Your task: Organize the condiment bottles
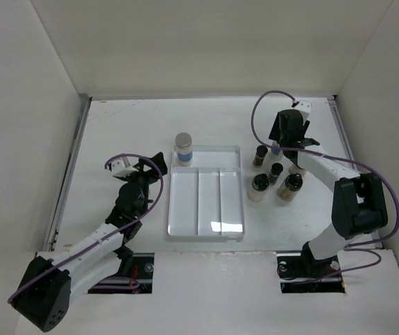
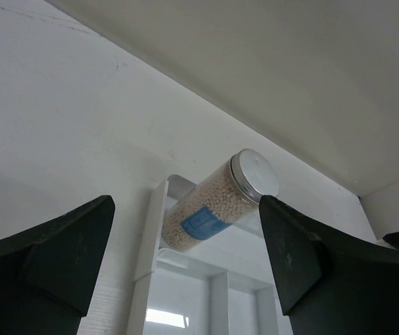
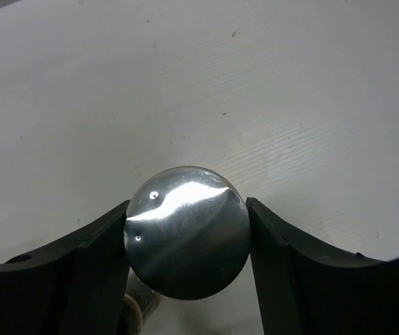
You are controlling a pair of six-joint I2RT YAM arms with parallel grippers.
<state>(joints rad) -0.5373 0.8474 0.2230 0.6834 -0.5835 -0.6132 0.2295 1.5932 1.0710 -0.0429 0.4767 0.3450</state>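
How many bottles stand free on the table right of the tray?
4 visible: far bottle, middle bottle, near-left bottle, near-right bottle. The right gripper grips a silver-lidded bottle; its arm may hide others.

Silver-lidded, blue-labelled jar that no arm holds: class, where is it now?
In the top external view the jar stands upright at the white tray's far-left corner, ahead of the left end effector, across the tray from the dark-capped jars.

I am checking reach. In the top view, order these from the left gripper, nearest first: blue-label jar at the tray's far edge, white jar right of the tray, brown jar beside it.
1. Blue-label jar, just right of the left gripper.
2. White jar, past the tray.
3. Brown jar, farthest right.
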